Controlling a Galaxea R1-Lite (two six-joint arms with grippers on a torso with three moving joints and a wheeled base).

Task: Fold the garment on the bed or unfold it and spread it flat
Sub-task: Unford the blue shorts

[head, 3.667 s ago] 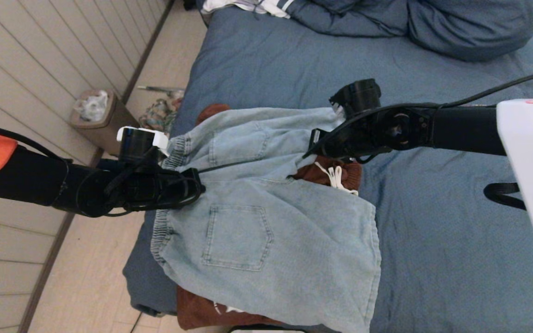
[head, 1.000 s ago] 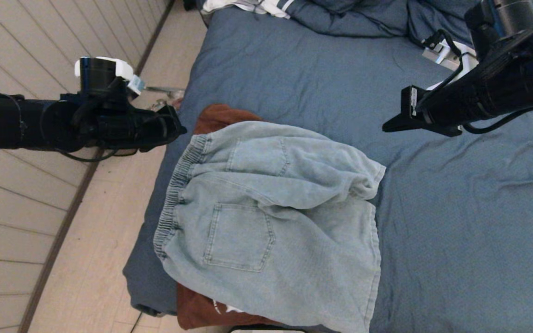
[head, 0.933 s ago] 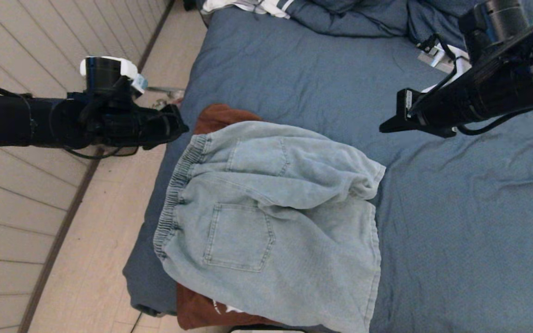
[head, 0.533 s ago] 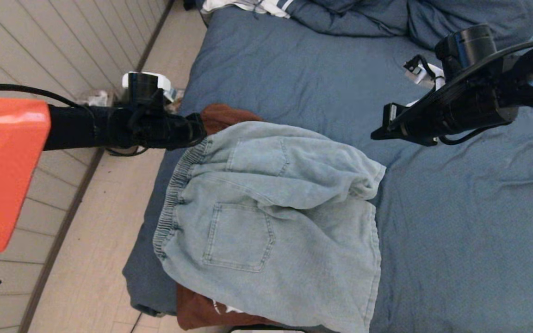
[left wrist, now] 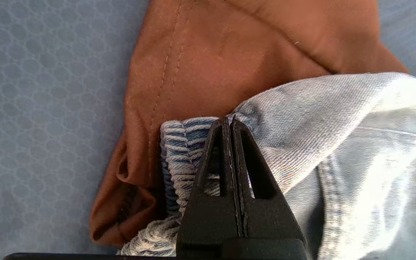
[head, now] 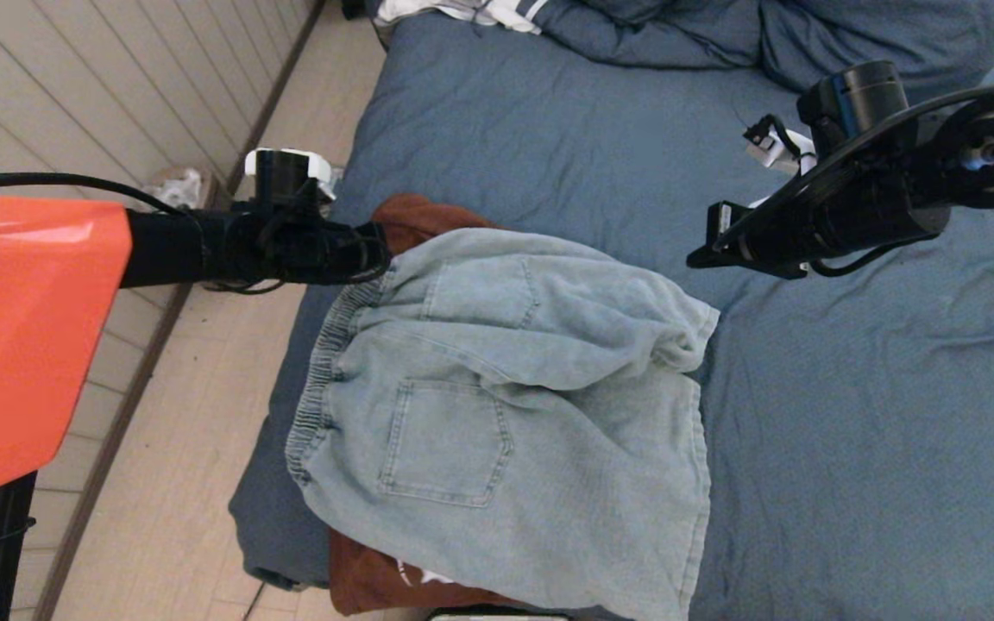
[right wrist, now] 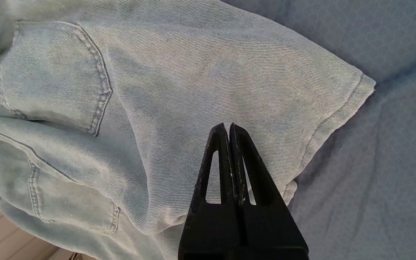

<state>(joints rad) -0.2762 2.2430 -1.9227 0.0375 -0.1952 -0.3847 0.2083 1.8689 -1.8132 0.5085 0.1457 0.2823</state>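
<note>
The light-blue denim shorts (head: 506, 414) are lying folded over on the near left corner of the bed (head: 851, 414), covering a rust-brown garment (head: 406, 216) whose edges are peeking out past the shorts' waistband and past their near side edge. The left gripper (head: 380, 252) is hovering at the far end of the shorts' elastic waistband (left wrist: 179, 151), its fingers pressed together and holding nothing. The right gripper (head: 695, 259) is hanging above the sheet just beyond the shorts' far leg-hem corner (right wrist: 363, 85), also pinched together and empty, while crumpled blue bedding (head: 773, 43) is lying at the bed's far end.
</note>
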